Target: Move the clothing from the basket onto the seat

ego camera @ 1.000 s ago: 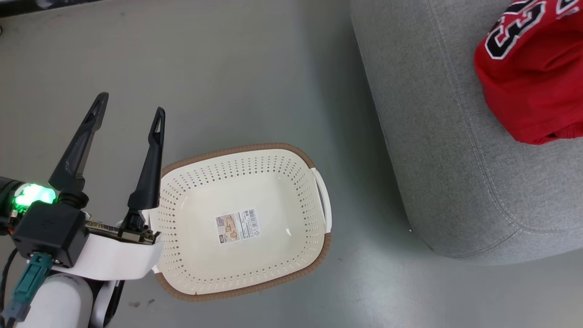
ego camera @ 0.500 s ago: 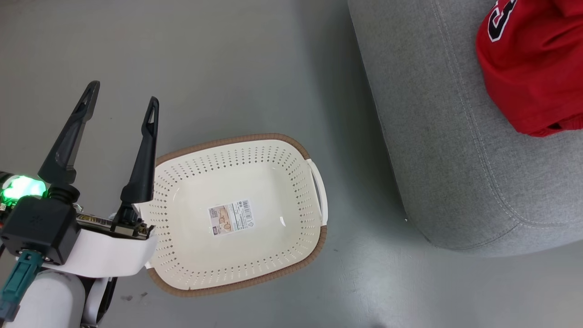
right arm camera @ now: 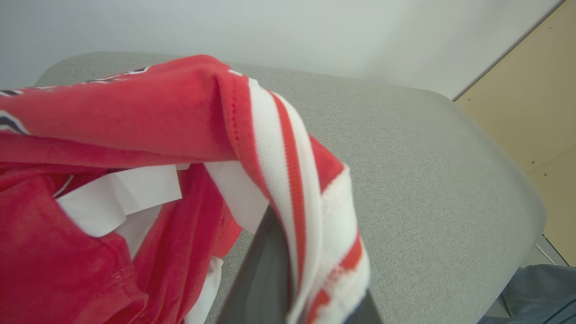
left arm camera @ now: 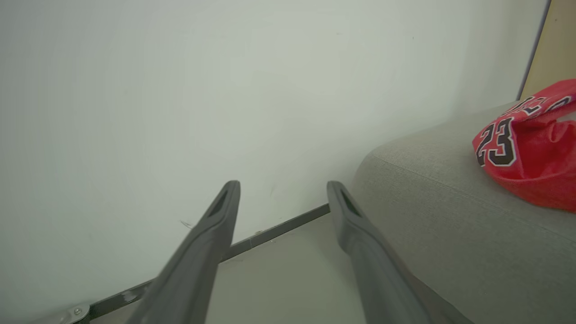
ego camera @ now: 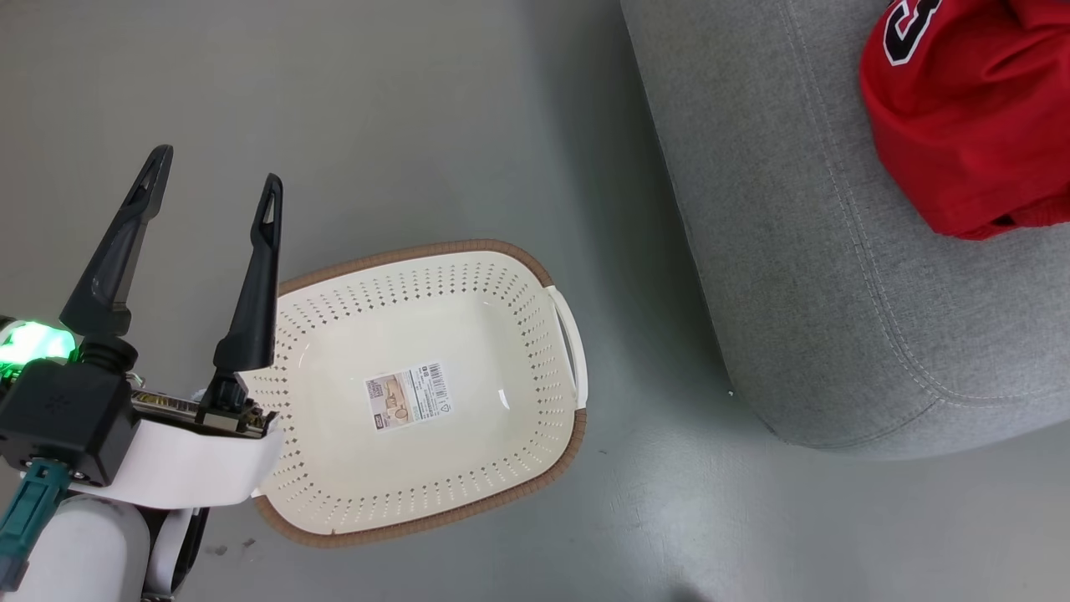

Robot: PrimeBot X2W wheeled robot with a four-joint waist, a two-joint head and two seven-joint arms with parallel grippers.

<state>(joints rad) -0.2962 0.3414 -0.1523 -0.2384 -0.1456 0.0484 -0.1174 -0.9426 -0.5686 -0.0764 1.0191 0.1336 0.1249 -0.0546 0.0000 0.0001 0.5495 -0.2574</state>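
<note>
Head view: left gripper (ego camera: 216, 165) spread wide near the basket (ego camera: 562, 456) on the floor (ego camera: 418, 125); right wrist view: right gripper (right arm camera: 288, 288) pinches red clothing (right arm camera: 112, 121) over the seat (right arm camera: 427, 180)

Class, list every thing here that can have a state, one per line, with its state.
basket: upright on the floor, empty.
clothing: bunched on the seat, striped edge gripped.
seat: bearing the clothing.
left tool: open, empty.
right tool: shut on the clothing.
</note>
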